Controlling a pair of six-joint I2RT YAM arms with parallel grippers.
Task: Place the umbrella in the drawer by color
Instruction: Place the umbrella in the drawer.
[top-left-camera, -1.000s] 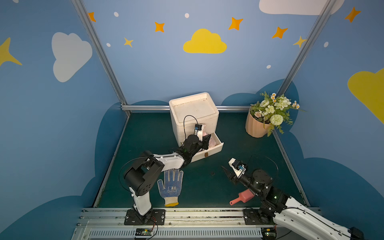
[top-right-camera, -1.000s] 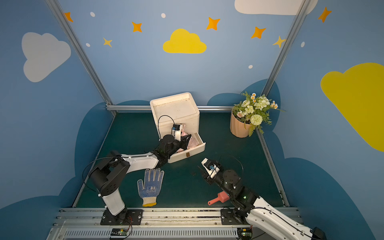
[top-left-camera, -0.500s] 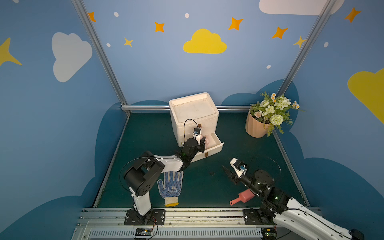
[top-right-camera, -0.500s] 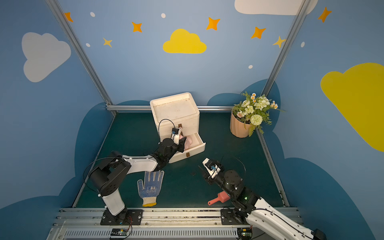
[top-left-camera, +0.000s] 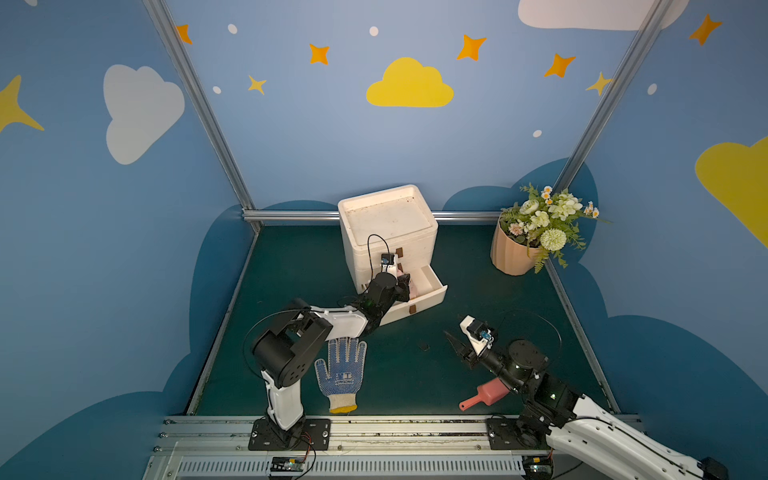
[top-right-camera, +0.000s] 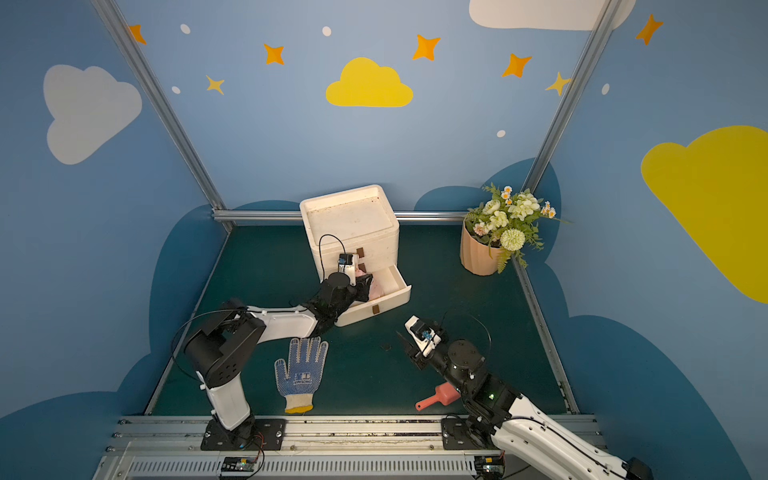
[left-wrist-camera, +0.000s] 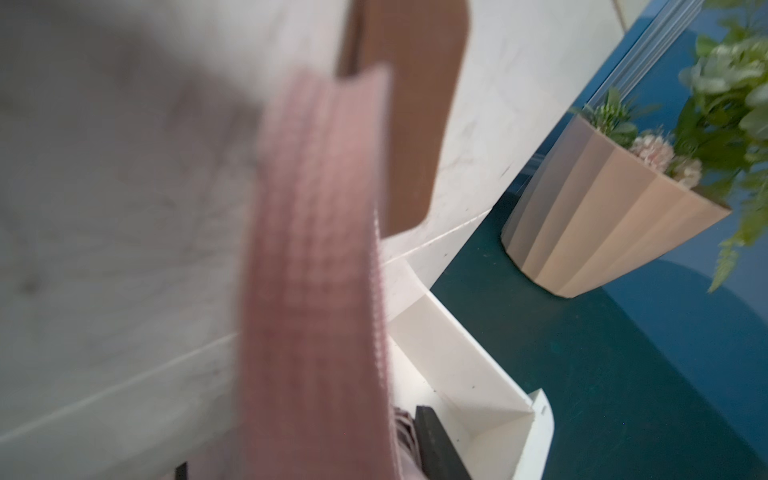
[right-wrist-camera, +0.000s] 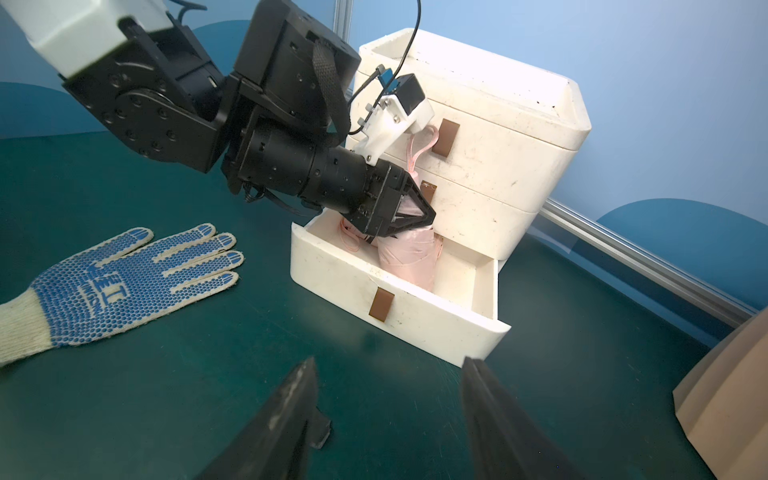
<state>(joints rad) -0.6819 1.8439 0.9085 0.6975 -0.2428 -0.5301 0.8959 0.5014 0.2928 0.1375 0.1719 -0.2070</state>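
Blue walls painted with clouds and stars enclose a dark green mat (right-wrist-camera: 166, 374). On it stands a white three-drawer chest (right-wrist-camera: 498, 124) with its bottom drawer (right-wrist-camera: 332, 274) pulled out. The left gripper (right-wrist-camera: 415, 226) is clenched on the folded pink umbrella (right-wrist-camera: 409, 262), whose lower end already sits inside that drawer. The right gripper (right-wrist-camera: 388, 361) hangs over the mat with jaws apart, holding nothing. Placement looks nearly finished. Letting go, withdrawing the arm and probably pushing the drawer shut are left.

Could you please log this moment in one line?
left claw: shut on umbrella | umbrella: partly in open drawer | right claw: open
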